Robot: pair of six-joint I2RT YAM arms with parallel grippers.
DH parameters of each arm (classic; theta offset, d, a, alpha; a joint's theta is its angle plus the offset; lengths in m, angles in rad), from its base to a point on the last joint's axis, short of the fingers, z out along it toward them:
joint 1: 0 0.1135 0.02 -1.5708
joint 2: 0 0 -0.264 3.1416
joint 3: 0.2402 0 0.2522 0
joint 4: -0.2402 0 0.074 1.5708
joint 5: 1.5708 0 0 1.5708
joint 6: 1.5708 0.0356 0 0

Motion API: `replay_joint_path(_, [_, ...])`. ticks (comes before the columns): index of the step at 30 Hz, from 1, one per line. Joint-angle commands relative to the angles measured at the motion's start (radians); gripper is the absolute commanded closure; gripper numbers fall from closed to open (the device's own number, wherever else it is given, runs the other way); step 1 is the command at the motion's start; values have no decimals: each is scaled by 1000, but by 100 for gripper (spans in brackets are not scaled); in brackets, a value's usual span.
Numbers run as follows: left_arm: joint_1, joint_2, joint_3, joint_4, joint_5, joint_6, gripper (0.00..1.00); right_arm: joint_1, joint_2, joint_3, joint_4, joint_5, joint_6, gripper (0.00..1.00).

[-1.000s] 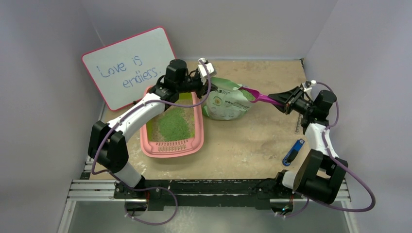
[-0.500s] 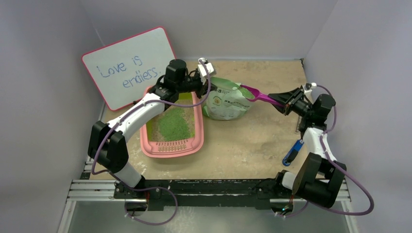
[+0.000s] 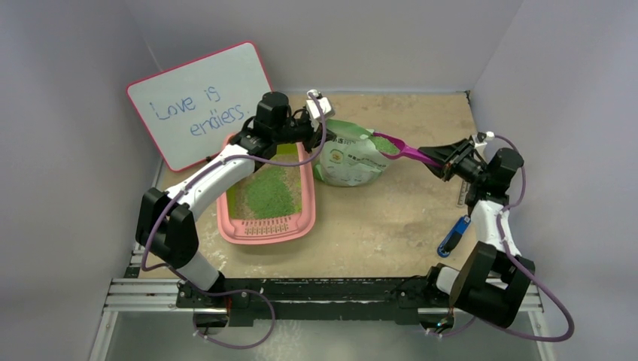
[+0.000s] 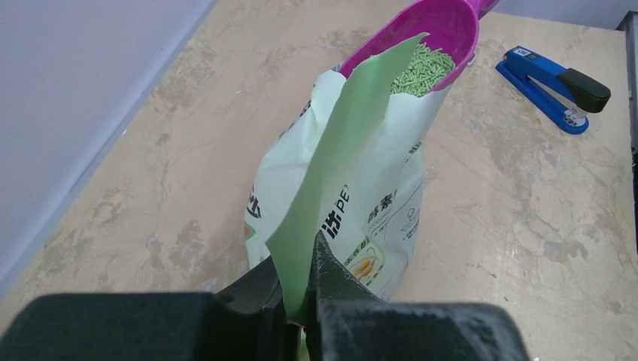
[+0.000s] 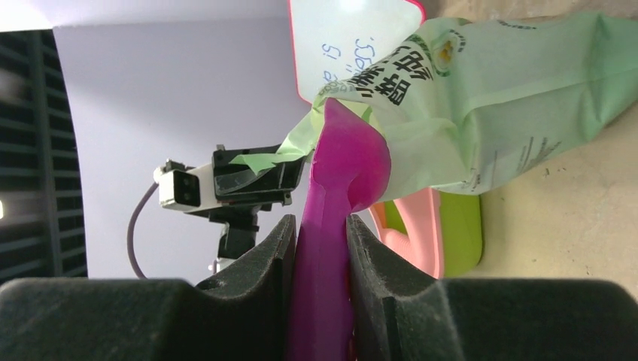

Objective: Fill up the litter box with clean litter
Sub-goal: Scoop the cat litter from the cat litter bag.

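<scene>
The pink litter box [image 3: 259, 235] lies left of centre with green litter [image 3: 268, 192] and some beige granules inside. My left gripper [image 3: 320, 135] reaches over it and is shut on the top flap of the pale green bag [image 3: 350, 159], holding the bag open; the pinch shows in the left wrist view [image 4: 301, 289]. My right gripper [image 3: 445, 159] is shut on the handle of a magenta scoop [image 3: 402, 151]. The scoop's bowl [image 4: 444, 26] sits at the bag's mouth with green granules [image 4: 421, 69] in it. The handle [image 5: 323, 248] shows between the right jaws.
A whiteboard [image 3: 199, 101] with writing leans at the back left. A blue stapler [image 3: 454, 235] lies by the right arm and shows in the left wrist view [image 4: 553, 89]. Walls close in on three sides.
My right gripper has shifted slightly to the right with the scoop, whose bowl stays at the bag's mouth. The left arm and the bag have not moved.
</scene>
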Motion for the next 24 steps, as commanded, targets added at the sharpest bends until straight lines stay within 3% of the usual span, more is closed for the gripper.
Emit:
replay_joint_path(1, [6,-44,13,32,-15,27,100,-20,-32,70,-152,-50,-118,100])
replay_joint_path(14, [6,-43,16,30,-19,36,100,-88,-78,-11,64,-69,48,100])
replay_joint_path(24, [6,-37,22,30,-16,26,100,-104,-111,-54,95,-78,89,100])
